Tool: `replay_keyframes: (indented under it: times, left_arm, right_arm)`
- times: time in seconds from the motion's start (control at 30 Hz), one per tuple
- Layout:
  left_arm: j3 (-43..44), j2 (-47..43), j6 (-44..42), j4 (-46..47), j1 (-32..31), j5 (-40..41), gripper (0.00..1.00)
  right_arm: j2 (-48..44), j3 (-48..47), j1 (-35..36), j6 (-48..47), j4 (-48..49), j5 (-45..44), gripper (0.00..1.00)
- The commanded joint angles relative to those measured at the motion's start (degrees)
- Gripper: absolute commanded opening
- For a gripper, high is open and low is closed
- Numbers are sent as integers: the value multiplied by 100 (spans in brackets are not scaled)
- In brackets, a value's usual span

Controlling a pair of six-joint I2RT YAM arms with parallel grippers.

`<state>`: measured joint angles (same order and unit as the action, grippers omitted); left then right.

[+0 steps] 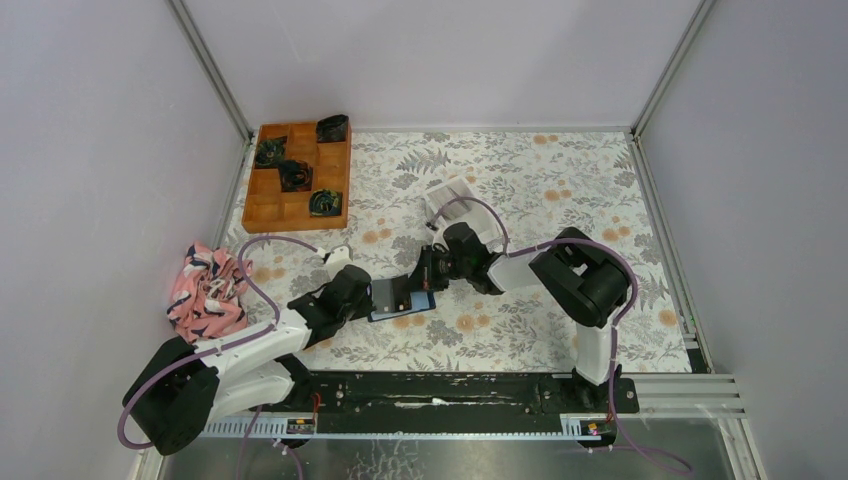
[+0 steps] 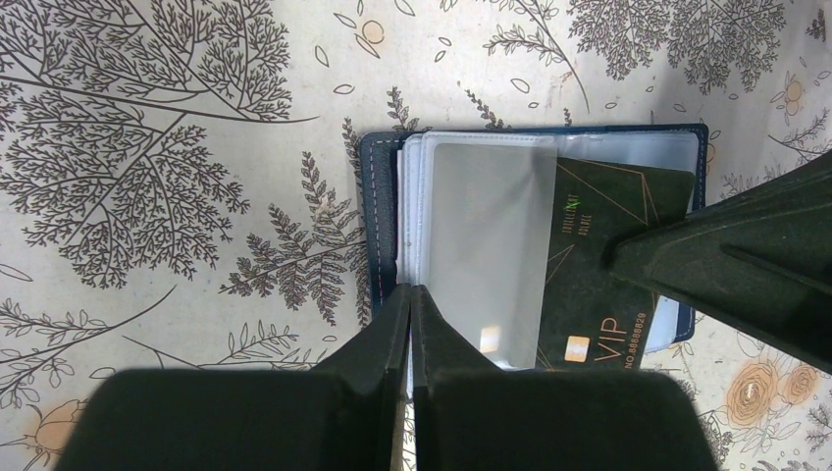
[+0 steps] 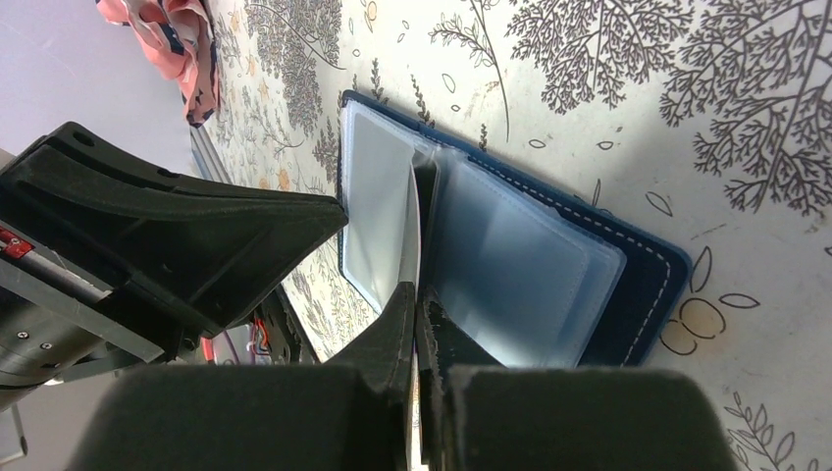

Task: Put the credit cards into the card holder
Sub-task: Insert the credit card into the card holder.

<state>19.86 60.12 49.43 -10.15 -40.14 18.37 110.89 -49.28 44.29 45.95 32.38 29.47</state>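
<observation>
The card holder (image 1: 402,298) lies open on the flowered table between both grippers, navy outside (image 2: 378,196) with clear sleeves inside (image 3: 520,265). A dark credit card (image 2: 598,255) marked VIP sits slanted, partly under a clear sleeve. My right gripper (image 3: 417,289) is shut on this card, which shows edge-on (image 3: 414,245) running into the fold between sleeves. One of its fingers (image 2: 726,265) shows over the card's right end. My left gripper (image 2: 410,292) is shut on the edge of a clear sleeve at the holder's left side. In the top view, the left gripper (image 1: 372,297) and right gripper (image 1: 428,278) are at opposite sides of the holder.
An orange wooden compartment tray (image 1: 300,175) with dark items stands at the back left. A white open box (image 1: 450,200) sits just behind the right gripper. A pink patterned cloth (image 1: 207,290) lies at the left table edge. Walls close in on three sides.
</observation>
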Motion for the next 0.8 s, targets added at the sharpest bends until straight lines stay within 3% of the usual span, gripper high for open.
replay_keyframes:
  times: [0.0,0.43,0.5,0.63,0.77]
  left_arm:
    - [1,36,32,30,-44,132,4]
    - [0,34,40,47,-60,98,3]
    - [-7,13,40,39,-62,90,3]
    - [-22,-36,49,32,-66,79,3]
    - [-38,-57,41,36,-73,92,3]
  right_arm:
    - [231,74,127,-45,31,-12,0]
    - [368,-376,281,-148,-387,-170,0]
    - [363,-433,313,-200,-512,-230,13]
    - [322,-509,351,-288,-714,-315,28]
    - [208,-537,360,-409,-934,-448,35]
